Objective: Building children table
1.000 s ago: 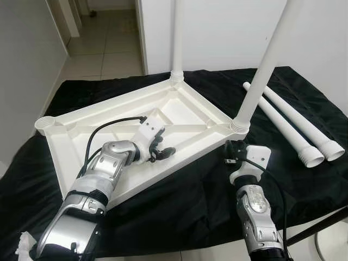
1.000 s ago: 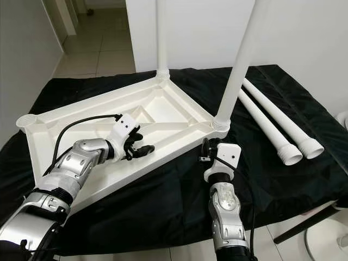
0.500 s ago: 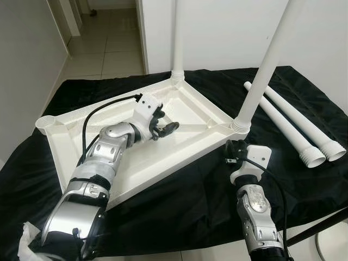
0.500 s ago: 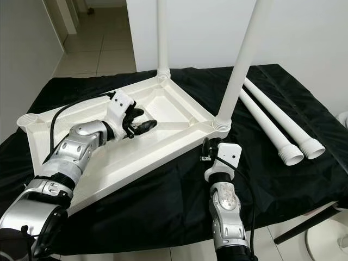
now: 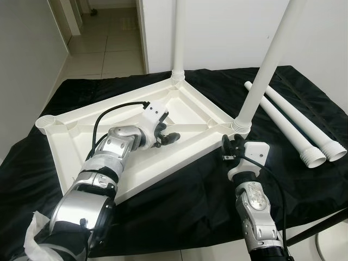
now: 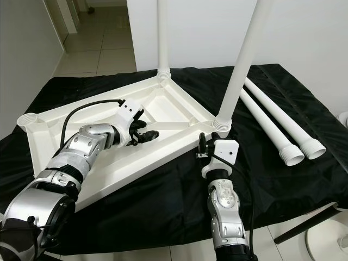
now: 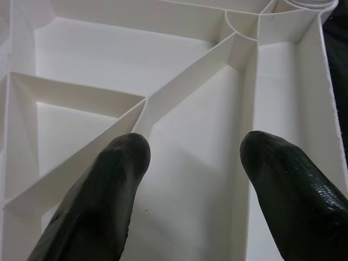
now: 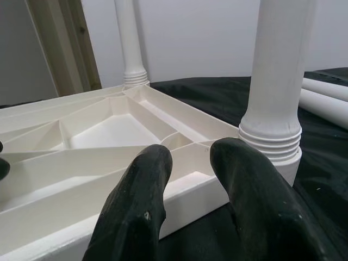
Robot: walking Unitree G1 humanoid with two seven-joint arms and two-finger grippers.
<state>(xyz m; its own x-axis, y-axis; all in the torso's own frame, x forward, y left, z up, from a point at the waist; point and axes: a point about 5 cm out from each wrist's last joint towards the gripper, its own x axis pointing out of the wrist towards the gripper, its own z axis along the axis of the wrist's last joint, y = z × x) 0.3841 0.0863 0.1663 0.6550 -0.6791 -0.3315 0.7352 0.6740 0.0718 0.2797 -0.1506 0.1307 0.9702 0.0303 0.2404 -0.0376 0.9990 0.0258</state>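
A white plastic children's table (image 5: 130,147) lay upside down on the black-draped tabletop (image 5: 179,217), ribbed underside up, probably so legs could be screwed into its corner sockets. Its long axis ran from near left to far right. Two fitted legs (image 5: 261,65) stood upright at the far and right corners; two loose legs (image 5: 283,128) lay side by side to the right. The left end effector (image 5: 168,137) hovered spread above the ribs; the right end effector (image 6: 201,145), fingers parted, sat just beside the near rim

Silver jointed arms, black cables, white wrist blocks, black-fingered claws.
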